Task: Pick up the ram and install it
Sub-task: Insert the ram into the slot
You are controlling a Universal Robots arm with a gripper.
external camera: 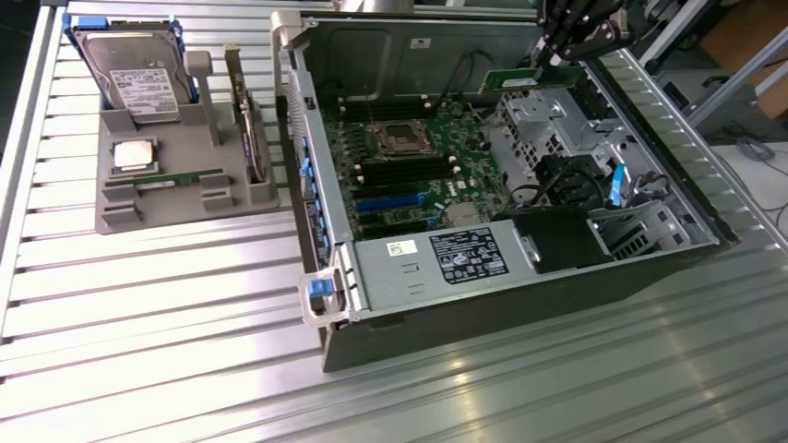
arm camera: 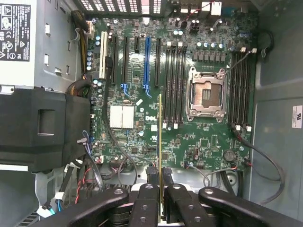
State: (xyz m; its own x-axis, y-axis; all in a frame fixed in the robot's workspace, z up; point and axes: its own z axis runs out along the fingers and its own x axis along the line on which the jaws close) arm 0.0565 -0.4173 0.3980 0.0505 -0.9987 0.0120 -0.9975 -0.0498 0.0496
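**Gripper holds the ram over the open computer**

The gripper (external camera: 556, 57) hangs down from the top of the exterior view, on the exterior view's right. It points down into the far end of the computer case (external camera: 493, 318). Its black fingers are clamped on the ram (external camera: 518, 81), a thin green stick. The ram is up in the air above the case and is not yet in a slot.

Start from the exterior view's left. A gray holder (external camera: 185, 208) sits on the metal desk (external camera: 148, 305). A hard drive (external camera: 136, 74) stands at the back of the holder. A square silver chip (external camera: 133, 155) lies in the middle. A second green stick (external camera: 166, 179) lies in a slot near the front. Next comes the open case, with its green board (external camera: 425, 185) and a gray power box (external camera: 431, 263) at the near end.

The wrist view looks straight down into the case. Here the ram (arm camera: 160, 137) is seen edge on, like a thin line. It sits between the two fingers (arm camera: 147, 196) of the gripper (arm camera: 162, 179). Under it lies the board (arm camera: 132, 142). The long black slots (arm camera: 175, 80) and the open chip socket (arm camera: 207, 92) are near the ram's far tip.
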